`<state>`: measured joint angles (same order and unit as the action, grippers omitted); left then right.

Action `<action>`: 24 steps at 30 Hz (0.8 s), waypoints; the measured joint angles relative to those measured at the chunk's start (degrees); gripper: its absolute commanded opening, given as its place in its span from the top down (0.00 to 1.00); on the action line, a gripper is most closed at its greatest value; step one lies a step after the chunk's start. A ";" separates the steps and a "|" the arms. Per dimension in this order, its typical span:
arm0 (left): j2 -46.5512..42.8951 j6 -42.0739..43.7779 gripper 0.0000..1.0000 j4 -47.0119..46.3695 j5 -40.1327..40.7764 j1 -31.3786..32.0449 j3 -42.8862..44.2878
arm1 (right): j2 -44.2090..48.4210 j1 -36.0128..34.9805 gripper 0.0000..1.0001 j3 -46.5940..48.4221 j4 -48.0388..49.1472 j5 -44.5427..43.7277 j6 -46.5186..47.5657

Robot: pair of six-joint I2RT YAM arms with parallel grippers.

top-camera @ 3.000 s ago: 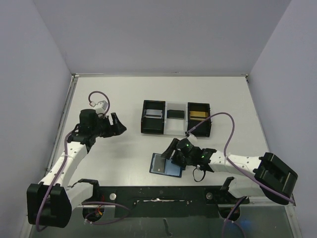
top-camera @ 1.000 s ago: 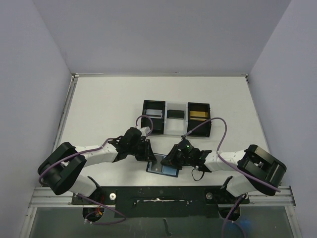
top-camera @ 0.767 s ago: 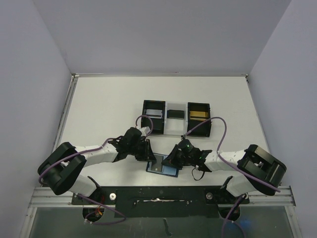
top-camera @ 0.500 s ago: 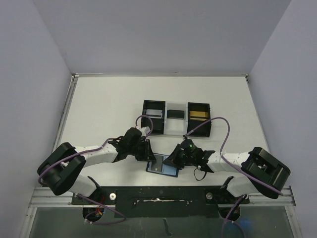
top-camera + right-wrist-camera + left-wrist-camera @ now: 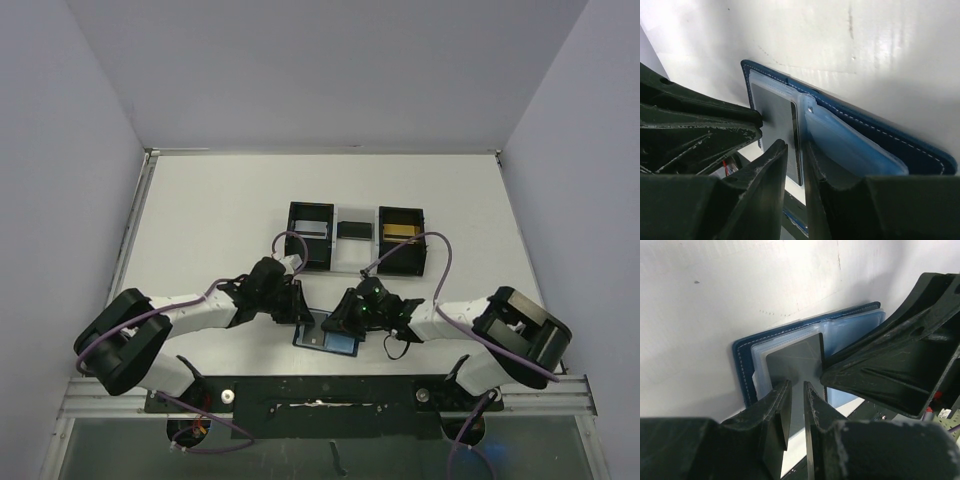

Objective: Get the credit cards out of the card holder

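Observation:
The card holder (image 5: 327, 337) lies spread open near the table's front edge, dark blue with clear pockets (image 5: 850, 145). A silver-grey credit card (image 5: 795, 357) sits in its left pocket (image 5: 774, 117). My left gripper (image 5: 298, 309) stands tips-down on that card (image 5: 797, 387), its jaws a narrow slit apart with the card showing between them. My right gripper (image 5: 341, 321) faces it from the other side (image 5: 796, 150), jaws also slightly apart, with the card's right edge showing in the gap. Each gripper's fingers (image 5: 880, 365) (image 5: 700, 125) show in the other's view.
Behind the card holder stand two black open-top boxes (image 5: 309, 237) (image 5: 401, 241) joined by a white tray (image 5: 353, 250). A silver card, a dark card (image 5: 353, 229) and a gold card lie in them. The arms' black base rail (image 5: 320, 395) runs just in front.
Three seconds ago my left arm was off to the left; it is now at the card holder. In the last second my right gripper edged left and the card holder slid slightly left.

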<state>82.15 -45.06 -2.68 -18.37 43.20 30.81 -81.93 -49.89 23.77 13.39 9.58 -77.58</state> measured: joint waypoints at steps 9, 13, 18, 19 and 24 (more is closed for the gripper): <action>-1.55 -0.35 0.84 -0.02 0.76 -0.11 -1.25 | -3.72 -0.13 1.00 -0.20 5.75 1.11 -1.77; -2.12 -0.35 0.79 0.79 1.22 -0.11 -1.25 | -3.69 -0.22 1.00 -0.07 5.60 1.03 -1.03; -5.60 0.22 0.67 4.94 3.87 -0.04 -1.27 | -3.58 -0.46 0.98 2.43 0.87 0.11 -0.33; -6.40 0.35 0.67 5.84 4.59 -0.04 -1.27 | -3.43 -0.46 0.97 2.62 0.15 -0.07 -0.24; -8.83 0.33 0.73 6.60 4.50 -0.04 -1.27 | -2.71 -0.46 0.90 2.62 -1.05 -0.35 -0.20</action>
<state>73.32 -44.73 3.92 -13.87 43.16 29.54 -84.64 -50.35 26.39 12.34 9.23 -77.78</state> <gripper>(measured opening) 0.328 0.069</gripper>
